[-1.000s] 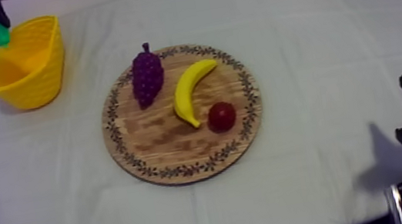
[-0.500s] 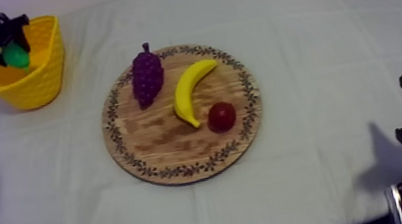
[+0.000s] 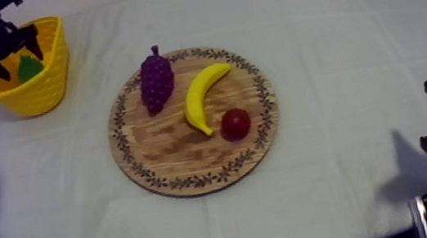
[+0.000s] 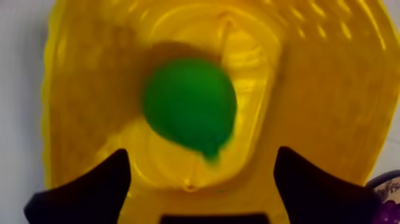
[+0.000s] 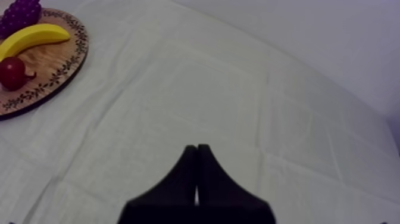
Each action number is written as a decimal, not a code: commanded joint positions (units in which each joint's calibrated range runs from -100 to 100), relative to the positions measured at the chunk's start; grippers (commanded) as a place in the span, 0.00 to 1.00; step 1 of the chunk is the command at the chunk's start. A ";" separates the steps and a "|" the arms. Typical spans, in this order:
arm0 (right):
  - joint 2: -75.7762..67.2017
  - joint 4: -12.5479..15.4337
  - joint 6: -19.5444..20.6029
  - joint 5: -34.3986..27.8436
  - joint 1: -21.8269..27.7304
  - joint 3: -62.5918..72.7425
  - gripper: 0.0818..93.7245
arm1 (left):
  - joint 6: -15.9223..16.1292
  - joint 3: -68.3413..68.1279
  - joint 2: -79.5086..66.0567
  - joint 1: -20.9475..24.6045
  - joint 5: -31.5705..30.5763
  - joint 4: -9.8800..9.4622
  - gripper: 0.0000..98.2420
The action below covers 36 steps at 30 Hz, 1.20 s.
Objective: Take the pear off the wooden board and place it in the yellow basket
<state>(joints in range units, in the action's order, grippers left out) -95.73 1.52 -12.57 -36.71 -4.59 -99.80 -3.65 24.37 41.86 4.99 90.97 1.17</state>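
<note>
**Q:** How is the left arm posed?
**A:** It reaches in at the upper left. The left end effector [image 3: 10,55] hangs over the yellow basket [image 3: 34,92], fingers spread wide and gripping nothing.
**Q:** Where is the pear?
**A:** The smooth, rounded green pear [image 4: 190,107] is inside the glossy basket, beneath the fingers. The right end effector [image 5: 196,156] rests low over the cloth-covered desk [image 5: 238,89], fingers pressed into a narrow wedge.

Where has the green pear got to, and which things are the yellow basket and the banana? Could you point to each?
pear [image 4: 190,106]: left wrist view, middle of its green body.
yellow basket [image 3: 38,90]: top view, its outer front wall.
banana [image 3: 199,98]: top view, midway along its curve.
</note>
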 commanded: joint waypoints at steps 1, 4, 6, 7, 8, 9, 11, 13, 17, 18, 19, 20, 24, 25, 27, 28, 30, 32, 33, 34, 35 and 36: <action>-0.03 0.01 0.00 0.01 0.00 0.02 0.00 | 0.00 0.25 0.11 0.01 0.05 0.06 0.97; -0.03 0.01 0.00 0.01 0.00 0.02 0.00 | 0.07 0.67 0.19 0.07 0.05 0.04 0.97; -0.03 0.01 0.00 0.01 0.00 0.02 0.00 | 0.10 0.82 0.21 0.09 0.05 0.01 0.98; -0.03 0.01 0.00 0.01 0.00 0.02 0.00 | 0.14 0.87 0.20 0.10 0.05 0.02 0.98; -0.03 0.01 0.00 0.01 0.00 0.02 0.00 | 0.19 0.86 0.16 0.13 0.05 0.06 0.98; -0.03 0.01 0.00 0.01 0.00 0.02 0.00 | 0.25 0.86 0.08 0.17 0.07 0.11 0.98; -0.03 0.01 0.00 0.01 0.00 0.02 0.00 | 0.35 0.76 -0.28 0.21 0.10 0.14 0.98; -0.03 0.01 0.00 0.01 0.00 0.02 0.00 | 0.43 0.21 -1.11 0.26 0.07 0.09 0.98; -0.03 0.01 0.00 0.01 0.00 0.02 0.00 | 0.56 -1.91 -4.42 0.45 0.05 0.35 0.98; -0.03 0.01 0.00 0.01 0.00 0.02 0.00 | 0.60 -2.65 -5.48 0.52 0.05 0.55 0.97; -0.03 0.01 0.00 0.01 0.00 0.02 0.00 | 0.65 -3.44 -6.63 0.60 0.05 0.77 0.97; -0.03 0.01 0.00 0.01 0.00 0.02 0.00 | 0.71 -4.33 -7.91 0.65 0.07 0.99 0.97; -0.03 0.01 0.00 0.01 0.00 0.02 0.00 | 0.81 -8.33 -13.77 0.52 0.12 1.22 0.96; -0.03 0.01 0.00 0.01 0.00 0.02 0.00 | 0.81 -9.39 -15.31 0.44 0.12 1.21 0.96; -0.03 0.01 0.00 0.01 0.00 0.02 0.00 | 0.75 -11.62 -18.49 0.21 0.12 1.17 0.95; -0.03 0.01 0.00 0.01 0.00 0.02 0.00 | 0.67 -12.80 -20.11 0.10 0.13 1.15 0.95; -0.03 0.01 0.00 0.01 0.00 0.02 0.00 | 0.40 -15.23 -23.50 -0.16 0.13 1.12 0.93; -0.03 0.01 0.00 0.01 0.00 0.02 0.00 | -0.05 -17.72 -27.04 -0.43 0.27 1.08 0.91; -0.03 0.01 0.00 0.01 0.00 0.02 0.00 | -0.32 -18.94 -28.86 -0.61 0.37 1.03 0.89; -0.03 0.01 0.00 0.01 0.00 0.02 0.00 | -0.57 -20.17 -30.70 -0.81 0.44 0.98 0.88; -0.03 0.01 0.00 0.01 0.00 0.02 0.00 | -0.79 -21.39 -32.51 -0.99 0.49 0.94 0.87; -0.03 0.01 0.00 0.01 0.00 0.02 0.00 | -1.01 -22.62 -34.29 -1.13 0.53 0.92 0.86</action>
<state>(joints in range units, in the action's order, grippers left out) -95.73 1.52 -12.59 -36.71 -4.59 -99.80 -4.45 3.93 12.19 3.89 91.48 2.11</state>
